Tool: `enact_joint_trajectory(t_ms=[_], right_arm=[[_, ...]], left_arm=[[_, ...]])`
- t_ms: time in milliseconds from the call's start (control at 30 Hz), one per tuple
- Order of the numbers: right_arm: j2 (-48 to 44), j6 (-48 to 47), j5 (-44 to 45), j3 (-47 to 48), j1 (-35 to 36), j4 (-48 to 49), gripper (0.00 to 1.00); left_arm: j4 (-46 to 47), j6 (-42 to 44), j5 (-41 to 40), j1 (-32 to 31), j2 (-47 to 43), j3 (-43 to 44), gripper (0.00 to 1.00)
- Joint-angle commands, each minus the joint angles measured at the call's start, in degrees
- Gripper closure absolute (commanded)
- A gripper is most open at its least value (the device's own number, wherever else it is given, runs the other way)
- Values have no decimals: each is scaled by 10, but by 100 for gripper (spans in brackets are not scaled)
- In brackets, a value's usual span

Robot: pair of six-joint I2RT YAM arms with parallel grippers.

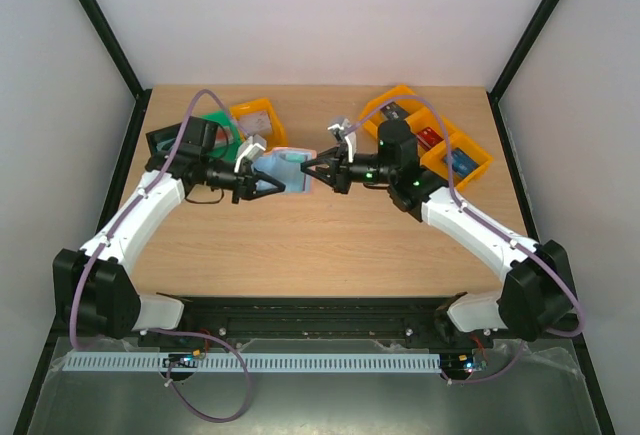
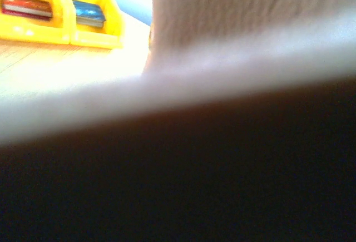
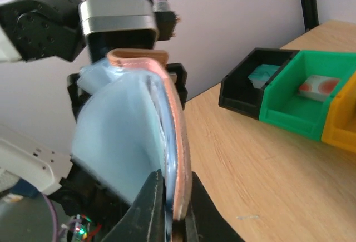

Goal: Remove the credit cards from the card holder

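The card holder [image 1: 292,167], tan outside and light blue inside, hangs open above the table between both arms. My left gripper [image 1: 272,187] is shut on its left side. In the left wrist view the holder's tan face [image 2: 239,14] fills the upper right, and those jaws are hidden. My right gripper [image 3: 177,220] is shut on the lower edge of the holder's tan panel [image 3: 181,142]; in the top view this right gripper [image 1: 308,170] reaches in from the right. A teal credit card [image 3: 266,74] lies in the black bin and a whitish-red one [image 3: 318,86] in the green bin. A teal card inside the holder shows in the top view.
A black bin [image 1: 170,140], a green bin [image 1: 215,125] and an orange bin [image 1: 255,115] stand at the back left. More orange bins [image 1: 440,145] at the back right hold a red item [image 2: 25,5] and a blue item [image 2: 88,13].
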Motion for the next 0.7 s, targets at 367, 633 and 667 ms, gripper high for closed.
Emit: enact_joint_trajectory(t_ms=[367, 633, 667], right_arm=[[84, 30, 439, 107, -9, -234, 98], [161, 24, 668, 164, 40, -326, 99], [165, 23, 668, 168, 46, -327, 99]], left_arm=[[156, -176, -257, 35, -13, -30, 13], [170, -193, -245, 43, -17, -37, 18], [170, -193, -231, 43, -17, -37, 20]])
